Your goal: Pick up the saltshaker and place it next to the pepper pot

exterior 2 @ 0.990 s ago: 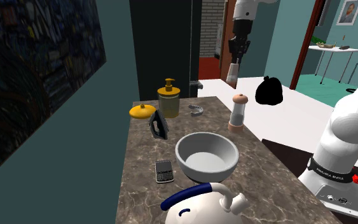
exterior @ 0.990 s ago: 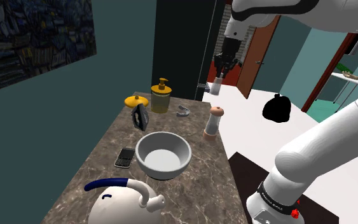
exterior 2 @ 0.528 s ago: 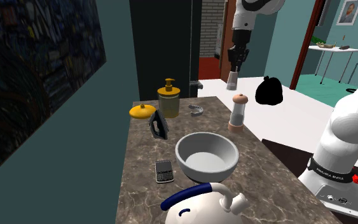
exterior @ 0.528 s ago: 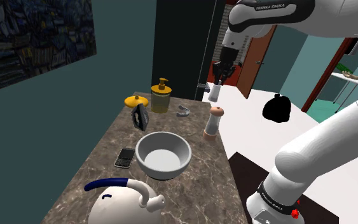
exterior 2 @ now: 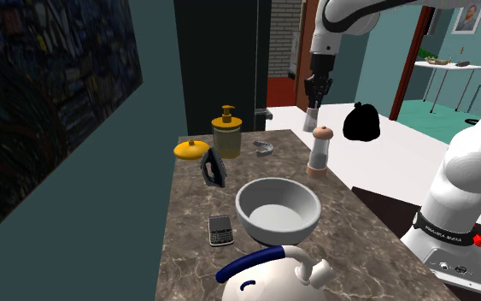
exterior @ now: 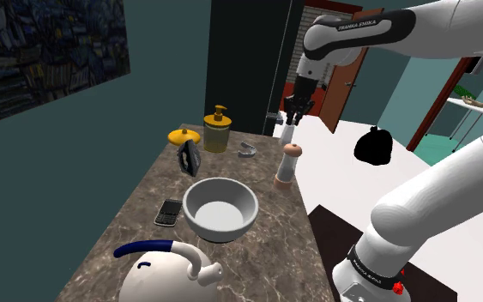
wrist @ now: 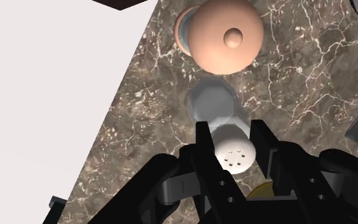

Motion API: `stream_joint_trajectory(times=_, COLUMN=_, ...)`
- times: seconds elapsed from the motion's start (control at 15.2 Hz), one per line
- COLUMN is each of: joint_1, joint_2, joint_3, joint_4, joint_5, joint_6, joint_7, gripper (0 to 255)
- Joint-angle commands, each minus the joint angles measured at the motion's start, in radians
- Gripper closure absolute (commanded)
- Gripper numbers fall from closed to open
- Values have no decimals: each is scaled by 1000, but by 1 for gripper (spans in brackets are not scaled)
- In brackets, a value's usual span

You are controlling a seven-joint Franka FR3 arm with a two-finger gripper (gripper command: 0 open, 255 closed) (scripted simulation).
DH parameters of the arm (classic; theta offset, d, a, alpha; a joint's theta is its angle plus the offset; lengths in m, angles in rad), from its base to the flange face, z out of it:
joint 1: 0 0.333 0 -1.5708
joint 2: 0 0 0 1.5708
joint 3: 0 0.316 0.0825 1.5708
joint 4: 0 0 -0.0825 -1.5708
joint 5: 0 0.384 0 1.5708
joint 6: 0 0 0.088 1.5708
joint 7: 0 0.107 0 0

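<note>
My gripper [exterior: 290, 118] is shut on the small white saltshaker [exterior: 287, 132] and holds it upright by its top. It hangs low over the marble counter [exterior: 145, 206], just behind the pepper pot [exterior: 288, 165]. That pot is a tall clear mill with a peach-coloured cap and base. In the second exterior view the gripper [exterior 2: 314, 103] and saltshaker [exterior 2: 313, 117] stand above and behind the pepper pot [exterior 2: 319, 151]. In the wrist view the fingers [wrist: 202, 137] clasp the perforated cap of the saltshaker [wrist: 234, 151], close to the pepper pot [wrist: 227, 35]. I cannot tell whether the shaker touches the counter.
A grey bowl [exterior: 220, 208] sits mid-counter with a phone [exterior: 169, 211] beside it and a white kettle [exterior: 166, 270] in front. Further back are a yellow soap dispenser [exterior: 217, 130], a yellow lid [exterior: 184, 136] and a small dark object [exterior: 188, 157]. The counter's edge runs close past the pepper pot.
The gripper has come down with the saltshaker, from high above the counter's far end to just behind the pepper pot. Everything on the counter stayed put.
</note>
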Motion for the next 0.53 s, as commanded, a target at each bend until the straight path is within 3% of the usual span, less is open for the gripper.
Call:
stream_joint_trajectory(times=0.0, joint_1=0, joint_2=3, joint_3=0, joint_4=-25, joint_5=1, joint_6=29, joint_7=-2, gripper=255)
stream_joint_trajectory(times=0.46, joint_1=0, joint_2=19, joint_3=-2, joint_4=-106, joint_5=4, joint_6=125, joint_7=-12, gripper=255)
